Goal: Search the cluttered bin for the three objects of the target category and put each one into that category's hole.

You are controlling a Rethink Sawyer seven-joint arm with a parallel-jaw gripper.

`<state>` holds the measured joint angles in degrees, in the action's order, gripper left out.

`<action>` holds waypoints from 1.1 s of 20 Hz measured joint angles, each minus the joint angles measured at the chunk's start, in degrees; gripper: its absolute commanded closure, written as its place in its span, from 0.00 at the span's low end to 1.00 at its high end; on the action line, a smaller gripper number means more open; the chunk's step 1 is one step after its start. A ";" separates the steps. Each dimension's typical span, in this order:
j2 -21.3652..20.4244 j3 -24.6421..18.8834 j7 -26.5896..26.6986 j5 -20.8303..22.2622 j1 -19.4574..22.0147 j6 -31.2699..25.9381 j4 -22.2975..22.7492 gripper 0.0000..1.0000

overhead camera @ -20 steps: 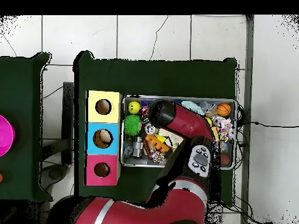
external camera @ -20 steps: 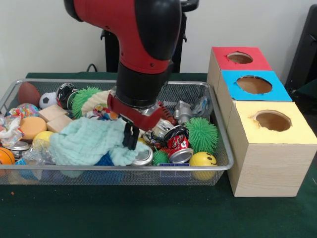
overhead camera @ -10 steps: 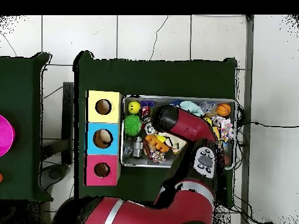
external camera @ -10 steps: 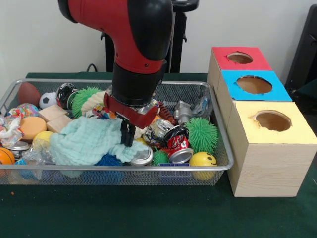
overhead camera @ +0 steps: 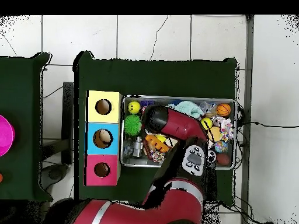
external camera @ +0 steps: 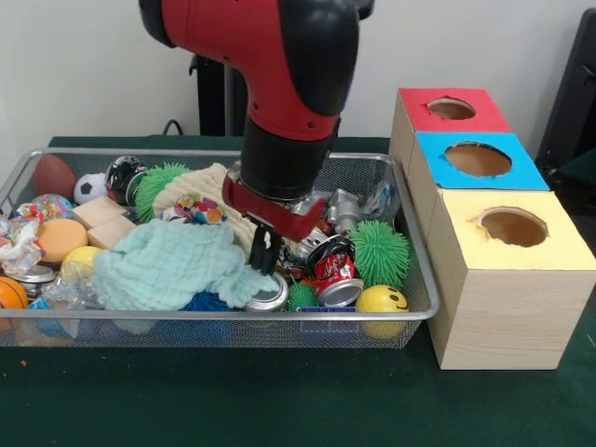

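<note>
1. across the middle and left of the front view lies the bin (external camera: 424, 279), a shallow wire mesh basket packed with clutter, on the dark green table (external camera: 279, 400).
2. down from the top of the frame comes the red and black arm (external camera: 279, 84), and its gripper (external camera: 264, 251) hangs inside the bin, a little right of the bin's centre.
3. the dark fingers look close together, tips low among the objects; whether they clamp anything cannot be told.
4. just left of the gripper lies a mint green cloth (external camera: 163, 265), its edge touching or nearly touching the fingers.
5. just right of the gripper sit crushed cans (external camera: 331, 270), then a green spiky ball (external camera: 380, 251) and a yellow smiley ball (external camera: 382, 303).
6. at the right of the frame, beside the bin, stand three wooden boxes (external camera: 503, 279) with holes, topped red, blue and yellow.
7. in the overhead view the arm covers the bin's middle (overhead camera: 233, 102).
</note>
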<state>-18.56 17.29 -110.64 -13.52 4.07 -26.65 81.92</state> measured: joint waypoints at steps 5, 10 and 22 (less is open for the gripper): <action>0.02 0.29 0.00 0.00 -3.08 0.00 0.00 1.00; 0.03 0.57 0.00 0.02 -5.66 0.00 0.01 1.00; 0.15 1.53 0.00 0.04 -6.25 0.78 0.29 0.00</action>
<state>-18.41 18.82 -110.64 -13.49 -2.18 -25.87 82.21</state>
